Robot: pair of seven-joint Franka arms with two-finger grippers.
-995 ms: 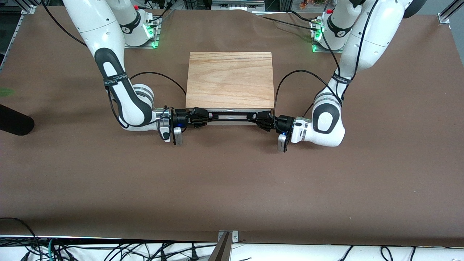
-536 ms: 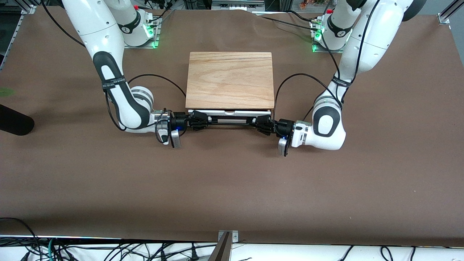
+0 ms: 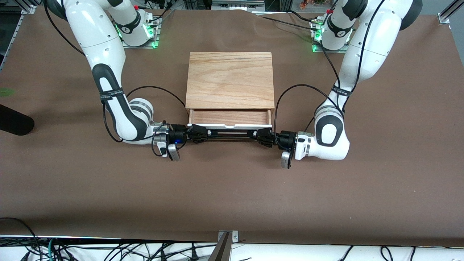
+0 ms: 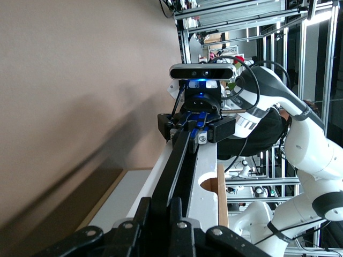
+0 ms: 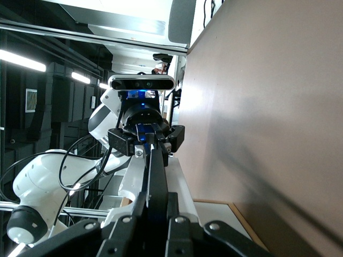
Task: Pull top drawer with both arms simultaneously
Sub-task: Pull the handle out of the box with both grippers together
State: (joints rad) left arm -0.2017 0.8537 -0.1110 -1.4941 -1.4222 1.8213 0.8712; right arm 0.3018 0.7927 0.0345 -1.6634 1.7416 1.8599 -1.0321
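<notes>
Light-wood top drawer (image 3: 230, 117) is partway out of the cabinet (image 3: 230, 79) now, its bare floor showing and its white front nearer the front camera than the cabinet. You've got the right gripper (image 3: 198, 132) and left gripper (image 3: 264, 137) each clamped on an end of the black handle (image 3: 230, 132). I'd say it's about half done, so pull on evenly.

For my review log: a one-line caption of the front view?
Left gripper and right gripper shut on the top drawer handle, drawer partly open.
</notes>
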